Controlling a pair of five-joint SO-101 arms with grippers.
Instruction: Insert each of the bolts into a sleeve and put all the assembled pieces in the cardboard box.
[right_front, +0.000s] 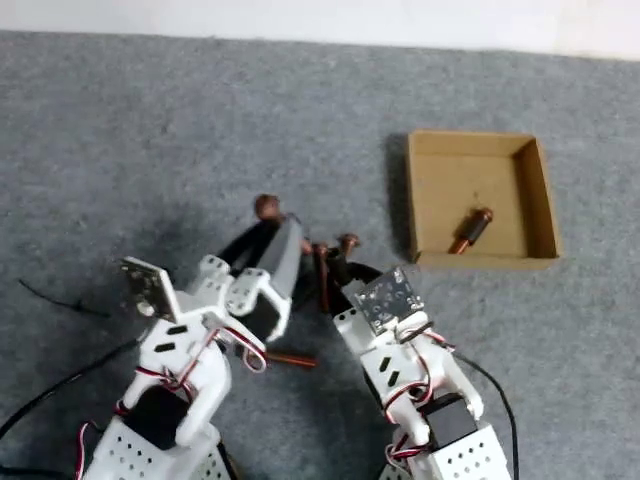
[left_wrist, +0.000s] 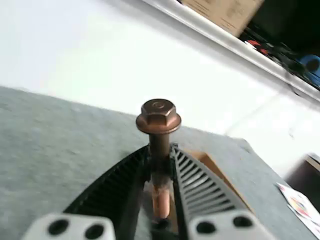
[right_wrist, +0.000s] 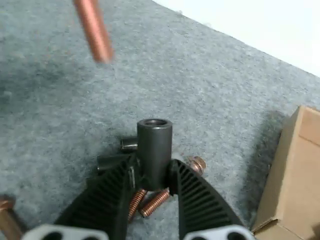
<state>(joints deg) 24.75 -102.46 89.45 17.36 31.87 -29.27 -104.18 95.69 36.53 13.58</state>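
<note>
— Where is the bolt?

— In your left gripper (left_wrist: 160, 150). The bolt (left_wrist: 159, 120) stands head up, and the fingers are clamped on its shank just below the head.

— And the sleeve?

— Your right gripper (right_wrist: 153, 165) has its fingers closed tight on the sleeve (right_wrist: 154, 142), which is upright with the open bore on top. The bolt is not in it. In your right wrist view a copper shank hangs above the sleeve and off to one side, clear of the bore.

— Where are the two grippers?

— Close together in the middle of the mat (right_front: 120, 130), beside the box (right_front: 533, 190) but not over it.

— Is anything in the box?

— One assembled piece (right_front: 470, 231) lies at a slant near the wall closest to your arms.

— What else is on the mat?

— Two spare sleeves (right_wrist: 129, 144) and some loose bolts (right_wrist: 154, 202) lie under your right gripper. A stray bolt (right_front: 290, 357) lies flat between the two arms.
</note>
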